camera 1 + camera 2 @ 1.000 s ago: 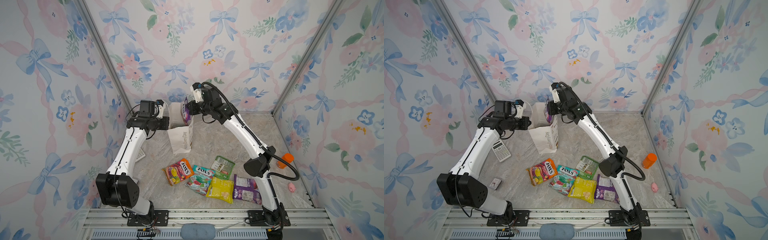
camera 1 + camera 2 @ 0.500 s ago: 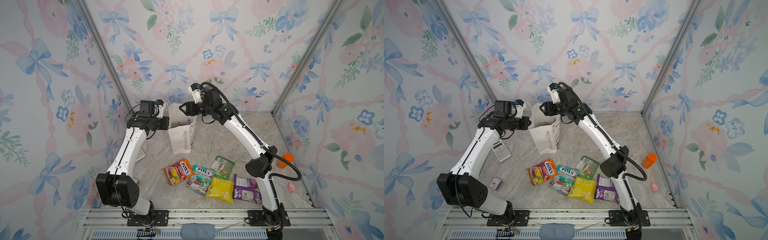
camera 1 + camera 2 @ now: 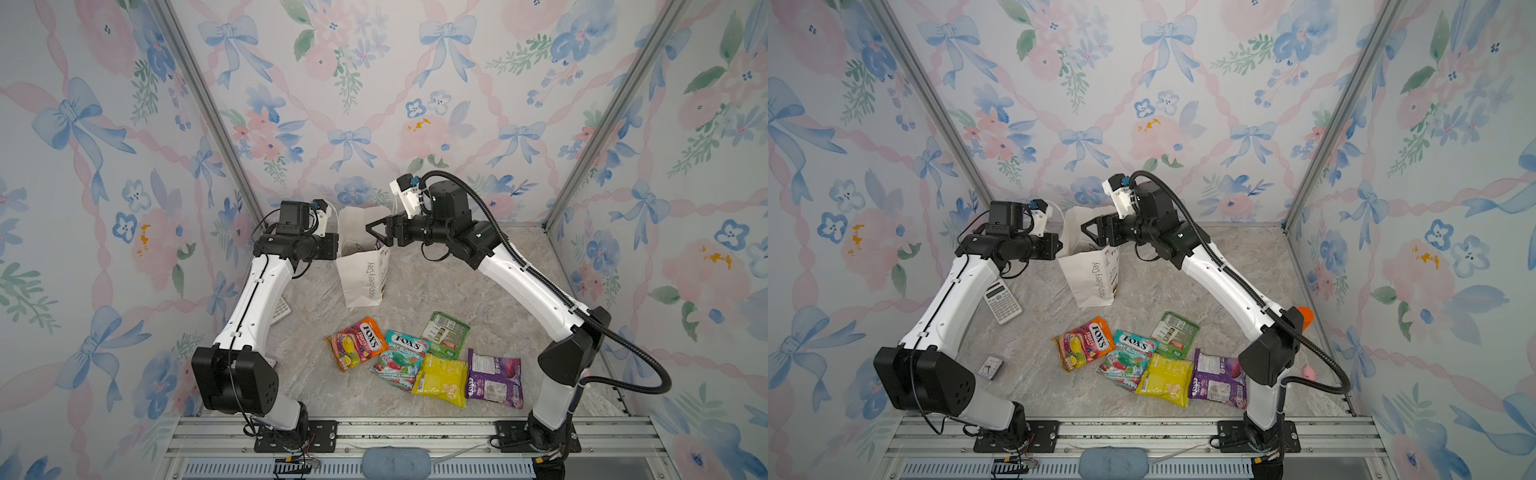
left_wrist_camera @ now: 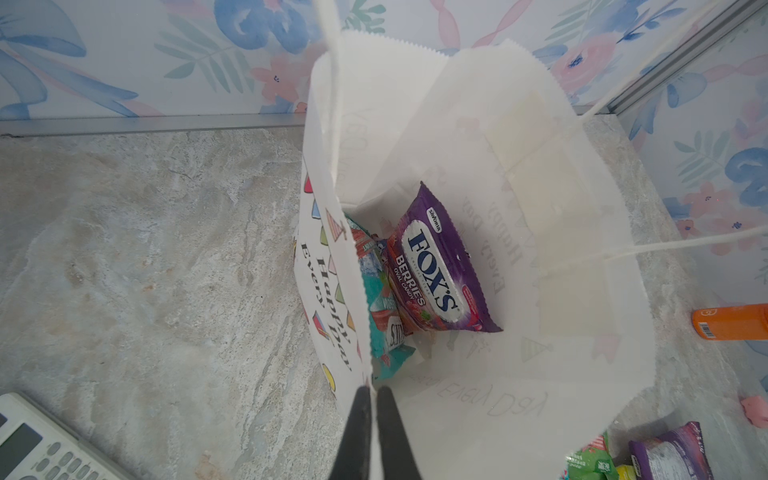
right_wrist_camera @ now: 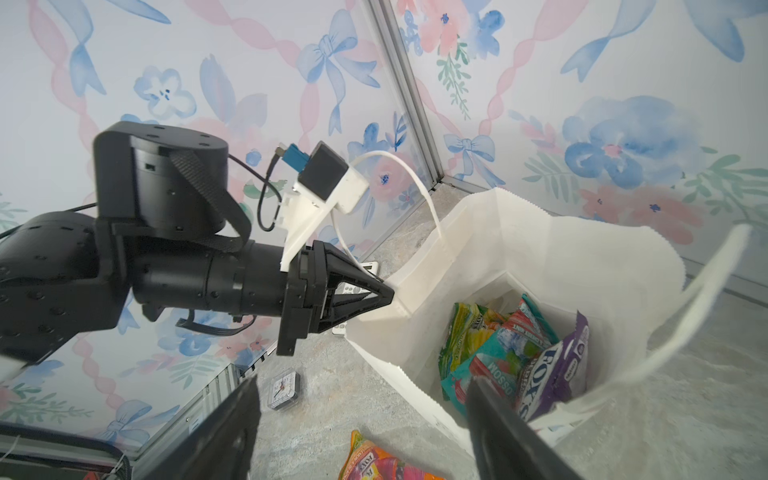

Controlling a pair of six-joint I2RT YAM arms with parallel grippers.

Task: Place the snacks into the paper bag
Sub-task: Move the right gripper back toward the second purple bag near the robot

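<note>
Paper bag (image 3: pixel 363 274) upright, purple FOX'S packet (image 4: pixel 436 266) inside, left hand (image 4: pixel 372 390) pinching its rim, right hand (image 5: pixel 362 382) wide

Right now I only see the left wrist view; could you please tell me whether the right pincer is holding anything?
Observer: No, the right pincer is open and empty, near the paper bag's open top.
Operator: Thanks. How many snacks lie outside the bag?
Observer: Five, on the table: an orange packet, a teal packet, a green packet, a yellow packet and a purple packet.
Operator: Does the bag hold anything besides teal and purple?
Observer: Yes, the right wrist view shows a green-yellow packet in there too.
</note>
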